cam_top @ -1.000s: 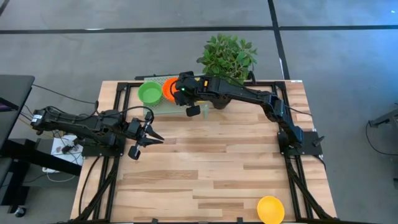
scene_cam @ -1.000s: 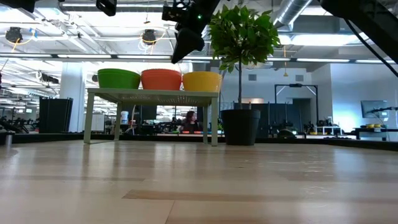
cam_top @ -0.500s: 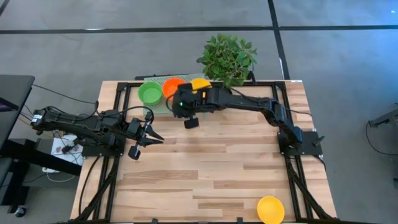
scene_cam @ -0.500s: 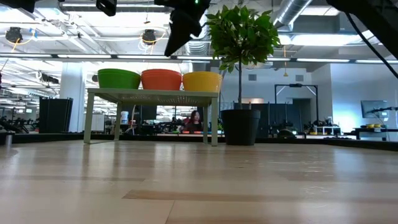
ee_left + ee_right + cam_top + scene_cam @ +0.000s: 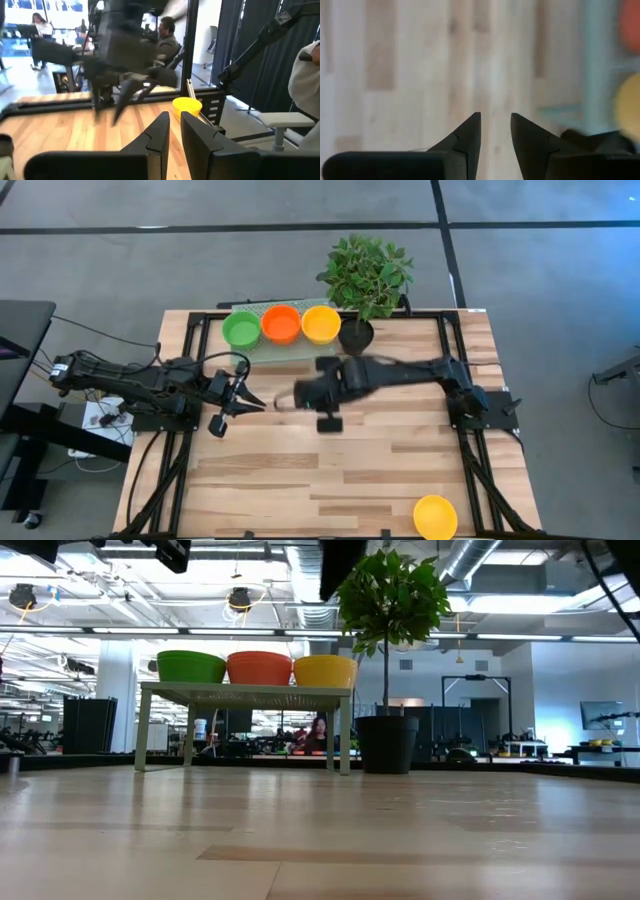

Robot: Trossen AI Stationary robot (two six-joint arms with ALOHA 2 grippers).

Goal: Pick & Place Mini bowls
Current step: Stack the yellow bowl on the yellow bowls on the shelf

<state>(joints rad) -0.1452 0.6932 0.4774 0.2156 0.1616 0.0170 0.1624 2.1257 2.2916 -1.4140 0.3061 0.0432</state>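
Note:
Three mini bowls, green (image 5: pixel 241 329), red-orange (image 5: pixel 281 324) and yellow (image 5: pixel 321 324), stand upright in a row on a small pale green rack (image 5: pixel 245 692) at the table's far edge; they also show in the low view, green (image 5: pixel 191 666), red-orange (image 5: pixel 259 667) and yellow (image 5: pixel 324 670). Another yellow bowl (image 5: pixel 435 516) sits on the table at the near right; it also shows in the left wrist view (image 5: pixel 187 104). My right gripper (image 5: pixel 495 116) is open and empty, above the bare table middle (image 5: pixel 290 398). My left gripper (image 5: pixel 175 119) waits at the left (image 5: pixel 255 400), with a narrow gap between its fingers.
A black plant pot (image 5: pixel 354 336) with a leafy plant (image 5: pixel 366 272) stands just right of the rack. The wooden tabletop (image 5: pixel 340 460) between the grippers and the near edge is free. A person sits in the room beyond the table (image 5: pixel 167 35).
My right gripper has drawn back from above the rack toward the table's near edge, to over the table's middle, moving fast and blurred. The yellow bowl that the arm covered now shows on the rack. The three bowls have stayed in place.

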